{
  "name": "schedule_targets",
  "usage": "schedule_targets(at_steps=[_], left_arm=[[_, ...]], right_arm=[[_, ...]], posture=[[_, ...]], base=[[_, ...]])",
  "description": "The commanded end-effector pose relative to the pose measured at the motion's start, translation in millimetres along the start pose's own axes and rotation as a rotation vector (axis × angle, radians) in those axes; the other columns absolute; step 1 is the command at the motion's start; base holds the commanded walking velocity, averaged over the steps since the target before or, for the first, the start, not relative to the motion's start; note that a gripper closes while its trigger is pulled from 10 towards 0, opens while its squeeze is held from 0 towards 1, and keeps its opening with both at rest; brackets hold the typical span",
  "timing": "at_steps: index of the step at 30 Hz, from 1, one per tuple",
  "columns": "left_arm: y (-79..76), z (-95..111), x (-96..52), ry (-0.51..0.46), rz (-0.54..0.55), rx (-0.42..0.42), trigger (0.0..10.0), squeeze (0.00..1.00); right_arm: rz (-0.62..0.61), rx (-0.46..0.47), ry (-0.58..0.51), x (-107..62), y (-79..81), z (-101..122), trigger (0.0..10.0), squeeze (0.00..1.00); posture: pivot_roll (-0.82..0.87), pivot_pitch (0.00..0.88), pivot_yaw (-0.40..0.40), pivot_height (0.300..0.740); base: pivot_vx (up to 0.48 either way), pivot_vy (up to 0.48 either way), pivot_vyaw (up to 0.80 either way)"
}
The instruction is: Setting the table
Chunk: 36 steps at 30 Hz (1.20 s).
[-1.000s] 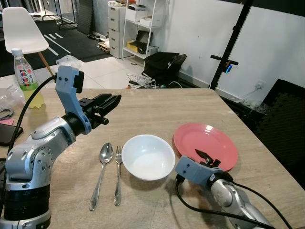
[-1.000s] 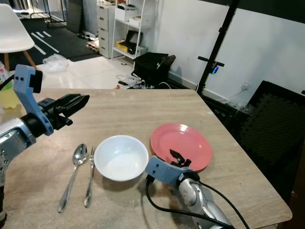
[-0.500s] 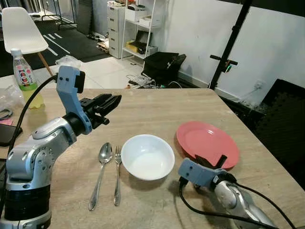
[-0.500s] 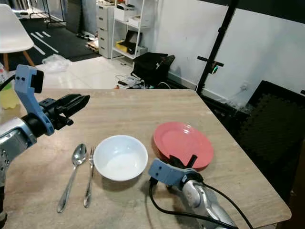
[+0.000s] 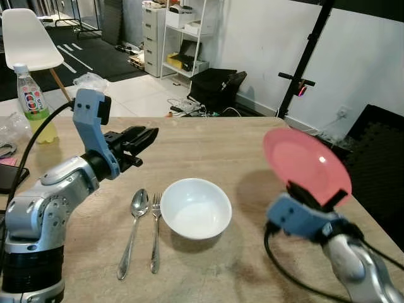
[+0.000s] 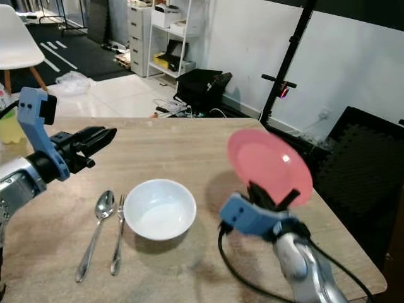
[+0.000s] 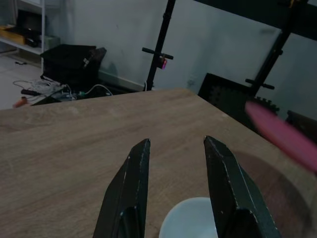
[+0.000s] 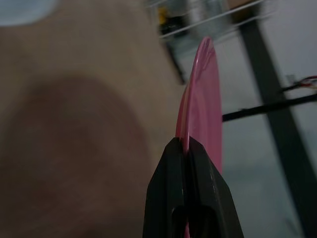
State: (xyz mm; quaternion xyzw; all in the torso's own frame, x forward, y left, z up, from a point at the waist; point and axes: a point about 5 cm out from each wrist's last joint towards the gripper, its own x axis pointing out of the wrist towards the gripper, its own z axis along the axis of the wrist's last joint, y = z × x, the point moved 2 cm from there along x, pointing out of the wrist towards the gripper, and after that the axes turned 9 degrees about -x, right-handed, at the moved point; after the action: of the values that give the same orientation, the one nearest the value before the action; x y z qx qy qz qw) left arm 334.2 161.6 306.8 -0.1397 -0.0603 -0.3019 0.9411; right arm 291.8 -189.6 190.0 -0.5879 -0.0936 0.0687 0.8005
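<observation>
My right gripper (image 5: 309, 196) is shut on the lower rim of a pink plate (image 5: 305, 165), which it holds tilted up in the air above the table's right side; the right wrist view shows the plate (image 8: 200, 104) edge-on between the fingers. A white bowl (image 5: 196, 207) sits mid-table, with a fork (image 5: 155, 232) and a spoon (image 5: 134, 228) lying just to its left. My left gripper (image 5: 146, 137) hovers open above the table, left of and beyond the bowl, with nothing between its fingers (image 7: 130, 191).
A wooden table (image 5: 208, 142) carries everything. A green drink bottle (image 5: 31, 101) stands at its far left edge. A white chair (image 5: 28, 39), shelving (image 5: 183, 38) and a black stand (image 5: 309, 57) lie beyond the table, with dark foam mats at right.
The right gripper has closed on the pink plate's rim and lifted it off the table, tilting it upright and moving it right. The left arm has stayed put.
</observation>
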Motion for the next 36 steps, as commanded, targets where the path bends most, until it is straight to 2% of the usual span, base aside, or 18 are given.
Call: schedule_targets(at_steps=[1,2,5,8,10,15,19,22,26,32,36], left_arm=[[-2.7,-2,0.8,0.01,-0.014,-0.007,10.0,0.0],[-2.9,-4,1.8,0.017,-0.016,-0.005,10.0,0.0],[-3.2,-4,2.0,0.019,-0.019,-0.004,10.0,0.0],[-2.6,-2,1.8,0.016,-0.019,-0.004,10.0,0.0],[-2.6,-2,1.8,0.016,-0.019,-0.004,10.0,0.0],[-2.5,-2,1.4,0.017,-0.015,-0.003,10.0,0.0],[-2.5,-1,0.7,0.014,-0.013,-0.002,10.0,0.0],[-2.5,-1,0.1,0.014,-0.01,0.0,10.0,0.0],[-2.5,-1,-0.3,0.012,-0.009,-0.001,10.0,0.0],[-3.2,-1,0.5,0.011,-0.013,-0.001,10.0,0.0],[-4.0,0,1.0,0.01,-0.018,-0.001,10.0,0.0]], right_arm=[[0.002,0.016,-0.008,-2.2,-1.5,3,10.0,0.0],[0.018,0.033,-0.004,-6.7,5.3,6,10.0,0.0],[0.028,0.042,-0.012,-9.2,9.8,9,10.0,0.0],[0.082,0.057,-0.019,-19.7,30.9,18,10.0,0.0],[0.082,0.057,-0.019,-19.7,30.9,18,10.0,0.0],[0.175,0.097,-0.024,-25.2,65.3,31,10.0,0.0],[0.206,0.115,-0.02,-24.5,79.7,32,10.0,0.0],[0.196,0.131,0.007,-22.3,81.8,29,10.0,0.0],[0.179,0.107,0.032,-16.9,81.5,23,10.0,0.0],[0.089,0.145,0.076,-4.3,65.0,13,10.0,0.0],[0.084,0.105,0.071,-1.8,60.9,8,10.0,0.0]], posture=[[0.04,0.081,-0.036,0.74],[0.04,0.081,-0.034,0.74],[0.04,0.081,-0.033,0.74],[0.04,0.081,-0.032,0.74],[0.04,0.081,-0.032,0.74],[0.05,0.081,-0.038,0.74],[0.06,0.081,-0.039,0.74],[0.06,0.078,-0.042,0.74],[0.06,0.076,-0.041,0.74],[0.07,0.066,-0.04,0.74],[0.07,0.062,-0.04,0.74]], base=[[0.0,0.0,0.0],[0.0,0.0,0.0],[0.0,0.0,0.0],[0.0,0.0,0.0],[0.0,0.0,0.0],[0.0,0.0,0.0],[0.0,0.0,0.0],[0.0,0.0,0.0],[0.0,0.0,0.0],[0.0,0.0,0.0],[0.0,0.0,0.0]])
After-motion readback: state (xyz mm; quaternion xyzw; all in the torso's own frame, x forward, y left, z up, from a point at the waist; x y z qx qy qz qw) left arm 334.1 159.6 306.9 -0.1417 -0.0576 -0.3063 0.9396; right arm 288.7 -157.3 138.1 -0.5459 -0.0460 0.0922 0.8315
